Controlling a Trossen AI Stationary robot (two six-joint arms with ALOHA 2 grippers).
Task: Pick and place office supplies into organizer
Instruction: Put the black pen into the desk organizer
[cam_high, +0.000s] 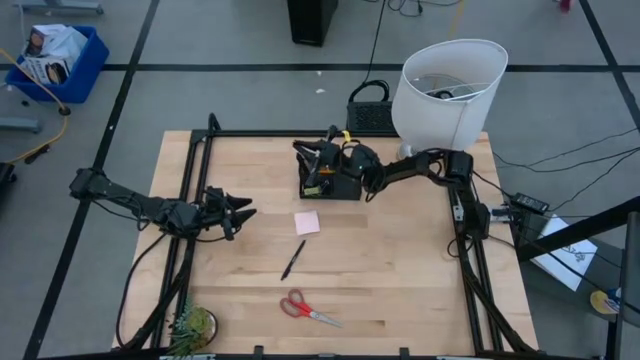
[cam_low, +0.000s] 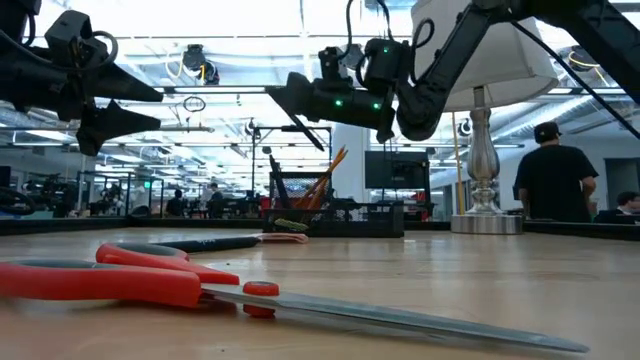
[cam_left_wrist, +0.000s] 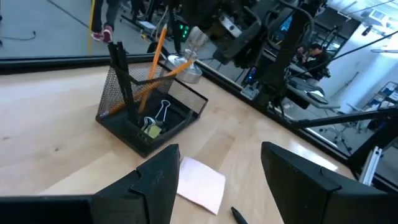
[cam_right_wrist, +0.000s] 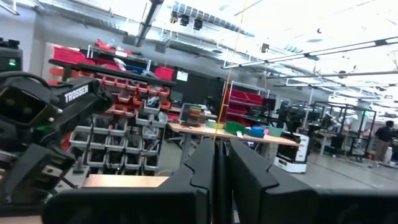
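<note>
Workshop floor and shelving surround our wooden table (cam_high: 400, 290), which fills the middle of the high view.

Right gripper (cam_high: 312, 158): we find it at the upper centre of the high view, over the black mesh organizer (cam_high: 335, 182), fingers (cam_right_wrist: 205, 168) pressed nearly together. A thin orange line rises from between them in the right wrist view; we cannot tell whether it is a held pencil.

Organizer: two orange pencils (cam_left_wrist: 152, 65) and black pens (cam_left_wrist: 121, 68) lean in its tall cup; binder clips (cam_left_wrist: 160, 112) lie in its low tray.

Left gripper (cam_high: 240, 212): left of centre in the high view, above the table, fingers (cam_left_wrist: 155, 180) spread apart and empty.

Pink sticky-note pad (cam_high: 307, 222): flat on the table just below the organizer, between the two grippers.

Black pen (cam_high: 292, 259): lies slanted below the pad.

Red-handled scissors (cam_high: 306, 309): lower centre, well apart from the organizer.

White lampshade (cam_high: 448, 92): upper right corner of the table.

Small green plant (cam_high: 192, 328): lower left corner.
</note>
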